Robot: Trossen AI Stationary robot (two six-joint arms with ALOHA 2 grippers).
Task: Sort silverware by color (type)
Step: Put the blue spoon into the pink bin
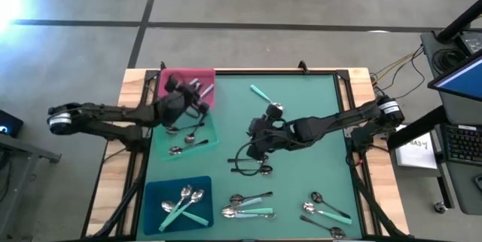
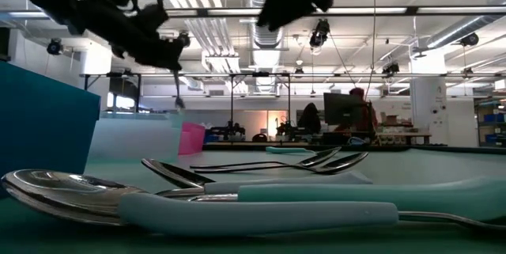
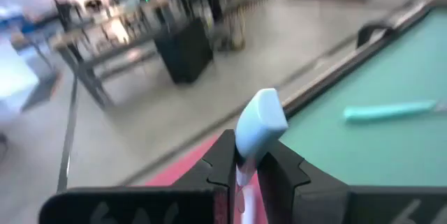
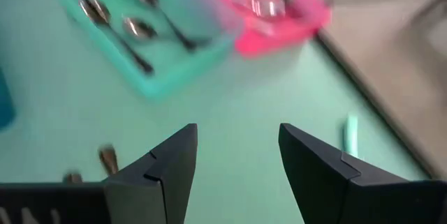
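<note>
While the left gripper (image 1: 197, 100) hangs over the seam between the pink tray (image 1: 167, 81) and the green tray (image 1: 213, 138), its fingers (image 3: 222, 155) are pressed together on the whitish handle of a spoon (image 3: 257, 121), which dangles head down. The step in hand looks like a delivery: a whitish spoon belongs, I'd judge, with its kind in the pink tray, so the next move calls for carrying it there before letting go.

The right gripper (image 1: 260, 145), well off from the green tray toward the middle of the mat (image 1: 316, 121), has its fingers (image 4: 166, 160) spread and empty, just above two black-handled spoons (image 1: 256, 169).

Counting: three trays; about three spoons in the green tray, about three mint ones in the blue; the pink tray's contents I cannot count. Loose on the mat, one mint spoon (image 1: 263, 95) lies beside the pink tray's far side, and two clusters near the front edge hold roughly seven more.
</note>
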